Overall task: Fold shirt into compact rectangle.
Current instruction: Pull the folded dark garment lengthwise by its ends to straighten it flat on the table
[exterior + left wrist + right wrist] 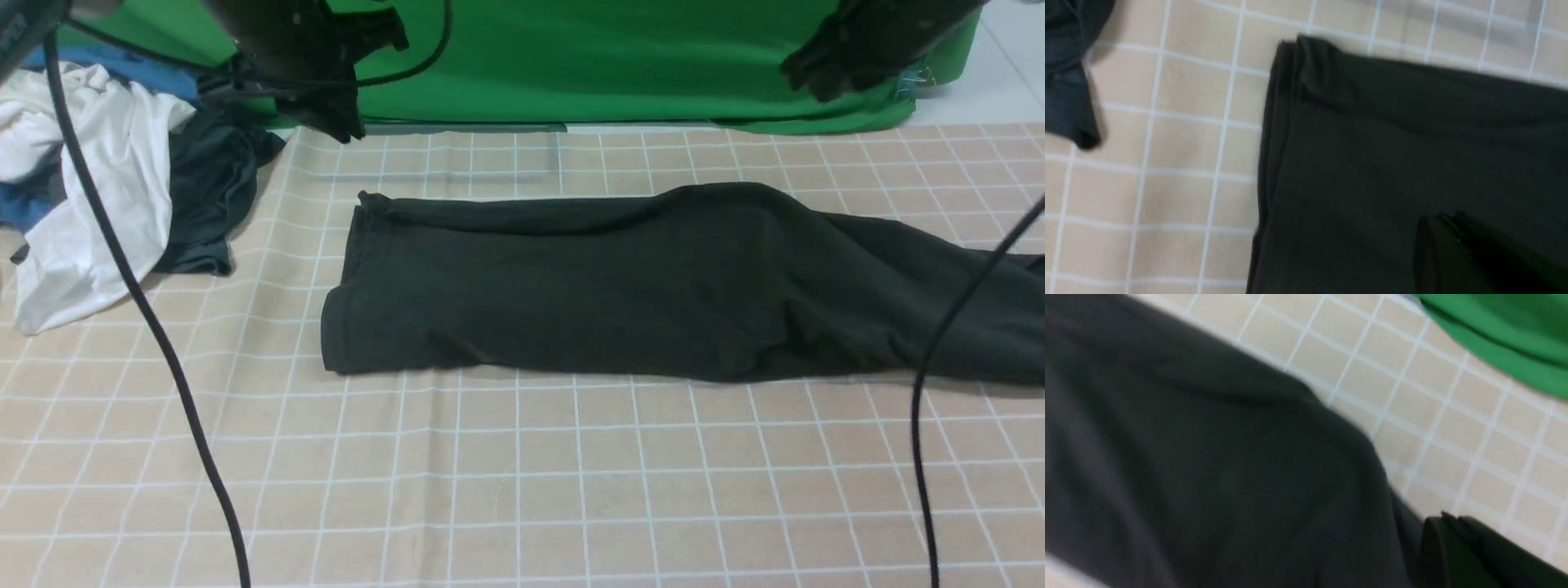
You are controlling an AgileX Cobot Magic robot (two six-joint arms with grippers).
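I see the shirt (620, 286) lying as a long folded band across the middle of the desk (522, 490), running off its right side, with my left end effector (343, 122) and right end effector (824, 73) raised above it, both closed on nothing.

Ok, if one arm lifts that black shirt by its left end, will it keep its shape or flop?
Probably flop: the shirt lies in soft wrinkles and humps, so a lifted end would likely droop and the fold open. Pushed, it would likely bunch rather than slide on the checked cloth. Its thin layered edges suggest it is light.
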